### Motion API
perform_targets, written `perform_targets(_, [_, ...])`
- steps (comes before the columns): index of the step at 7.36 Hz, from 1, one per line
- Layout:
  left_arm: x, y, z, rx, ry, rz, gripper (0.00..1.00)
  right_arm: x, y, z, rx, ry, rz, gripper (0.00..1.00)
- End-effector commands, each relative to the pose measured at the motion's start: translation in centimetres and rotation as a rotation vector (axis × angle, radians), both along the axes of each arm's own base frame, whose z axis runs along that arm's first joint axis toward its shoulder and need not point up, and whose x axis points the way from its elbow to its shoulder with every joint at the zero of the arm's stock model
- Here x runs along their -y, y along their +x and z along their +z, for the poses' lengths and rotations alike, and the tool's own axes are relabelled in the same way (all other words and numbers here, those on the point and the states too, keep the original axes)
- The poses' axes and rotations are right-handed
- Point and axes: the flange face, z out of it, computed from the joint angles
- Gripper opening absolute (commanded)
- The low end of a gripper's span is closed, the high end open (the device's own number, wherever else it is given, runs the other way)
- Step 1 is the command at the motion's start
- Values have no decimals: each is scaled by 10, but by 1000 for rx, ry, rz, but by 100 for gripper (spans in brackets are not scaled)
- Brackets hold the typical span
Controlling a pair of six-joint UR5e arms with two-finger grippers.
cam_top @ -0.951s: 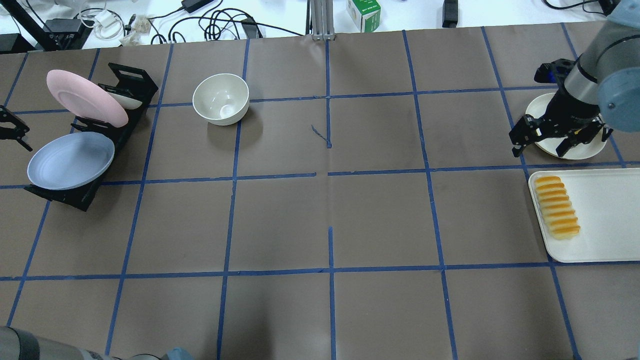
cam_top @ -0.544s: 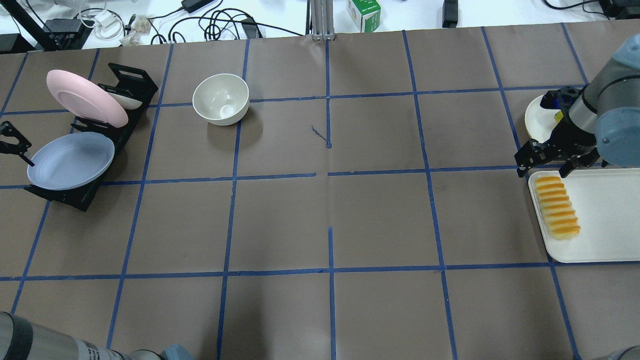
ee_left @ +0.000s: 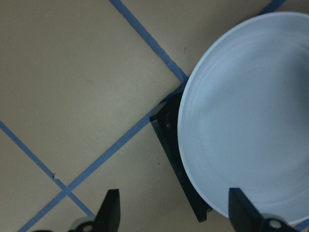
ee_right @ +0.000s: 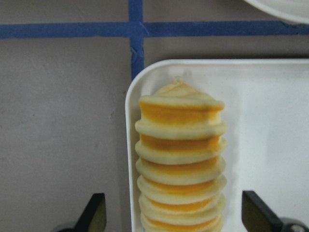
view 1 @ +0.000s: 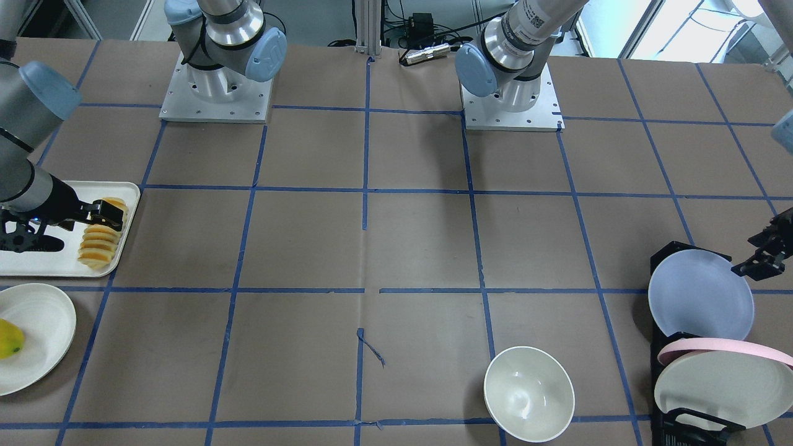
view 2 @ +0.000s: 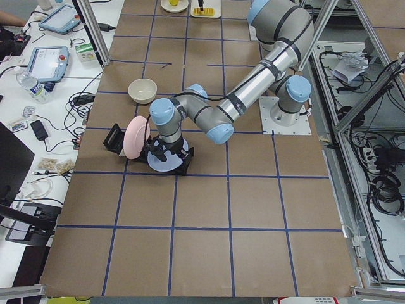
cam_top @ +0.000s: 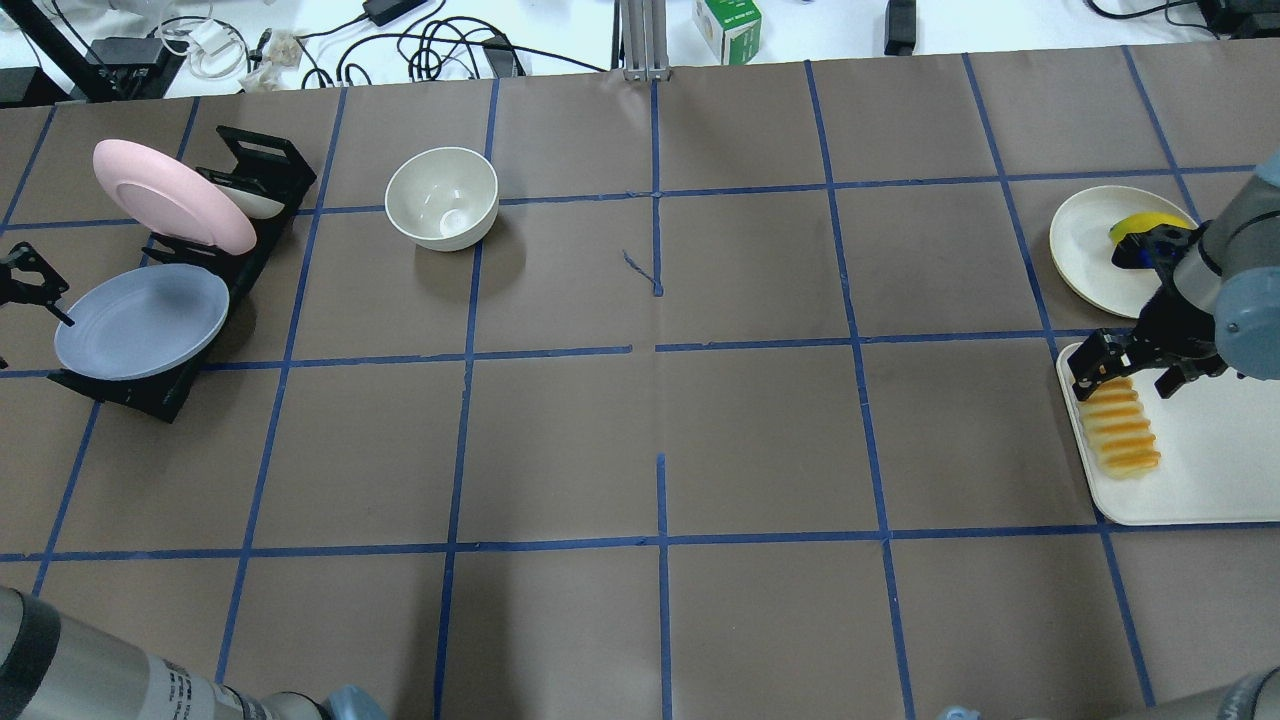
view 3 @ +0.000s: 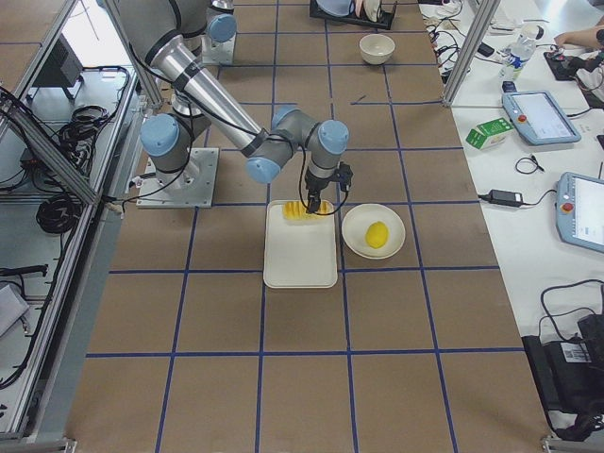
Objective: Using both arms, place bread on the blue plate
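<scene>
The bread (cam_top: 1120, 432) lies along the left side of a white tray (cam_top: 1210, 460); it also shows in the front view (view 1: 98, 243) and the right wrist view (ee_right: 179, 159). My right gripper (cam_top: 1130, 372) is open and hovers over the loaf's far end, one finger on each side, not touching it. The blue plate (cam_top: 140, 320) leans tilted in a black rack (cam_top: 130, 392) at the far left. My left gripper (cam_top: 35, 290) is open just left of the plate's rim. In the left wrist view the plate (ee_left: 251, 121) fills the right side, and one finger (ee_left: 110, 212) is over the table.
A pink plate (cam_top: 170, 195) leans in the same rack behind the blue one. An off-white bowl (cam_top: 441, 197) stands at the back, left of centre. A cream plate (cam_top: 1090, 245) with a yellow fruit (cam_top: 1140, 225) sits just beyond the tray.
My right gripper has moved from over the cream plate toward the robot, to above the bread's far end. My left gripper has shifted slightly beside the blue plate's rim.
</scene>
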Motion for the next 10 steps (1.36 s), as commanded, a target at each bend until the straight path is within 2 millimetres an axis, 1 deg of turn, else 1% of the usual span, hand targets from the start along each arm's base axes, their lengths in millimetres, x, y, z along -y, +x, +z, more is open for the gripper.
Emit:
perform_targets(1, [-1,21,-22,-10,-1,28,65,-12,-4,-15,13,12,-8,100])
perform_targets(2, [0,21,-25,-40,-24,33,50,-14,-5,-20,17,19,-11,100])
perform_targets(3, [-2,17,-34,-70,-23,35,40,-13,-6,-28,26,33,-9,100])
perform_targets(4, [-2,18,-39,-73,-18,32,40,-12,-7,-30,30,35,-7,100])
perform_targets(5, [-1,20,-41,-70,-15,27,30,-9,-8,-28,30,21,-8,100])
perform_targets(6, [-1,20,-43,-72,-9,24,18,-5,-10,-29,9,-20,-8,97])
perform_targets(7, [-3,19,-43,-77,-5,14,14,-4,-11,-33,14,-19,14,86])
perform_targets(8, [-3,20,-39,-78,-2,4,0,-4,-10,-34,17,-16,22,66])
perform_targets(9, [-4,19,-34,-77,-3,-3,0,-3,-11,-32,15,-17,22,46])
perform_targets(10, [-5,18,-24,-78,-3,-8,0,-4,-11,-30,17,-16,22,21])
